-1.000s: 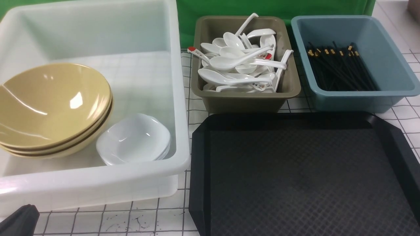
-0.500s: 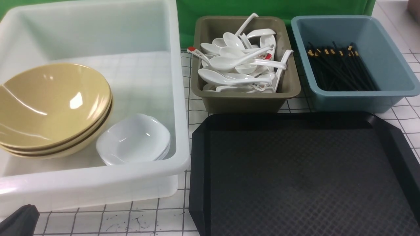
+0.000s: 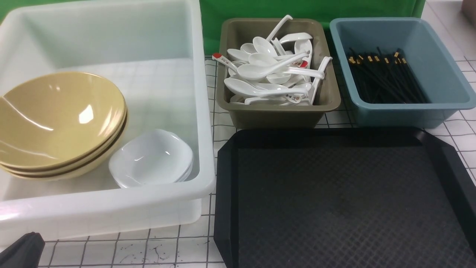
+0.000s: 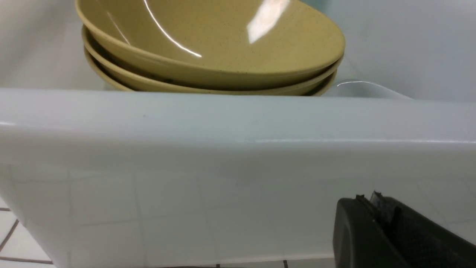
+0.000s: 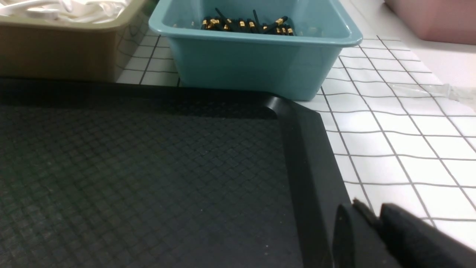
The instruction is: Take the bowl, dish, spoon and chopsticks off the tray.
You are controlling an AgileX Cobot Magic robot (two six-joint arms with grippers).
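Observation:
The black tray (image 3: 334, 201) lies bare, with nothing on it. Three tan bowls (image 3: 59, 119) sit stacked in the white tub (image 3: 111, 208), with small white dishes (image 3: 150, 158) beside them. White spoons (image 3: 267, 70) fill the olive bin (image 3: 275, 113). Black chopsticks (image 3: 383, 78) lie in the blue bin (image 3: 405, 111). My left gripper (image 3: 22, 247) rests shut and empty outside the tub's near wall (image 4: 223, 167), below the bowls (image 4: 208, 41). My right gripper (image 5: 372, 212) hovers over the tray's right rim (image 5: 308, 163), its jaws a little apart with nothing between them.
The bins stand side by side just behind the tray, with a green backdrop (image 3: 297, 9) beyond them. White gridded tabletop (image 5: 401, 141) shows to the right of the tray and in front of the tub. A pink container (image 5: 435, 15) sits at the far right.

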